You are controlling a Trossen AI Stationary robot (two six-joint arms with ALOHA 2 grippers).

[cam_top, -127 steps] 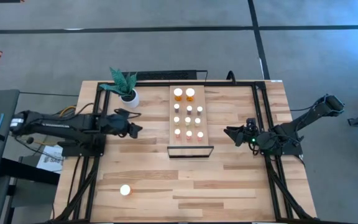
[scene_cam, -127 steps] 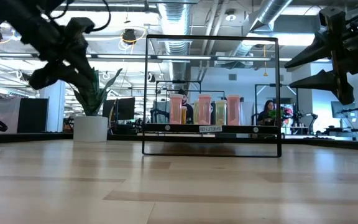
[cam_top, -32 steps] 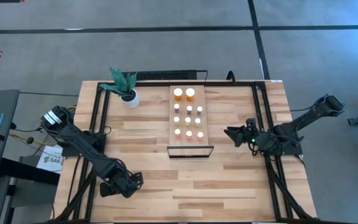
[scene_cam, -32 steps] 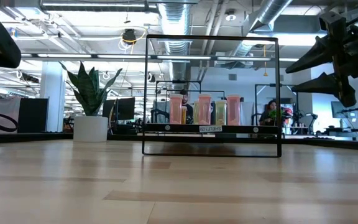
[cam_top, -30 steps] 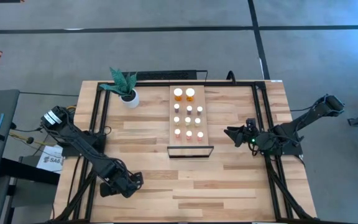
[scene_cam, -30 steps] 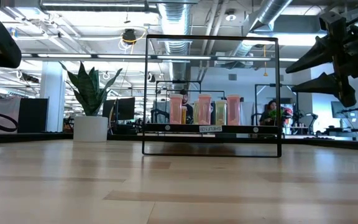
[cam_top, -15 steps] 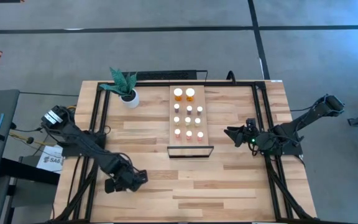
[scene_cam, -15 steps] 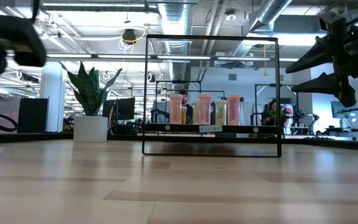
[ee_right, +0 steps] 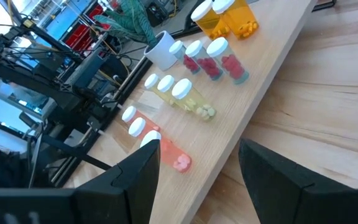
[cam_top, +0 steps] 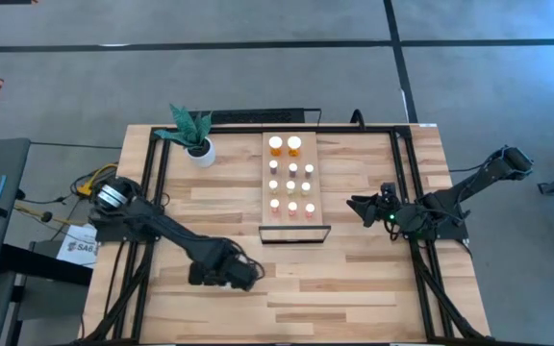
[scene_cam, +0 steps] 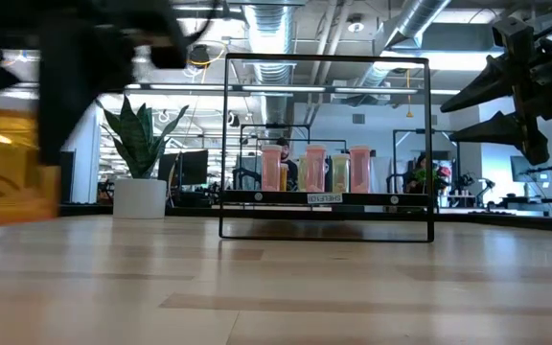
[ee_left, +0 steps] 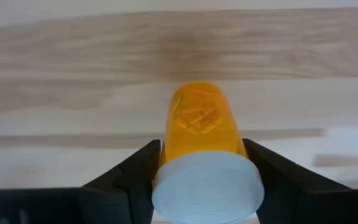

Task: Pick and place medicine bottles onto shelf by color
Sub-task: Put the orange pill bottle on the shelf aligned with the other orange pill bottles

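An orange medicine bottle [ee_left: 201, 121] with a white cap [ee_left: 207, 190] hangs in my left gripper [ee_left: 204, 180], which is shut on it. That gripper [cam_top: 239, 274] is over the table's near middle, left of the shelf's near end. In the low view the bottle [scene_cam: 8, 163] shows blurred at the left. The shelf [cam_top: 321, 183], a light-wood board, lies at the table's middle with several white-capped bottles [cam_top: 290, 185] standing on it in rows. My right gripper [cam_top: 359, 207] waits open to the right of the shelf, its fingers empty [ee_right: 197, 180]. My left gripper pinches the bottle's top end, at and just under the white cap [ee_left: 165, 152], between its two fingers [ee_left: 135, 171]. The fingers come from above, pointing down. The bottle hangs upright below them, cap up, lifted clear of the table.
A white pot with a green plant [cam_top: 200, 149] stands at the far left. A thin black frame [cam_top: 294, 234] stands at the shelf's near end. Black rails [cam_top: 152, 192] run along both table sides. Bare wood lies along the near edge [cam_top: 354, 298].
My left gripper has gone toward the table's right edge and a little toward the shelf, its wrist rolling as it went. It carries the orange bottle, which has come into the low view at the left, clear of the table.
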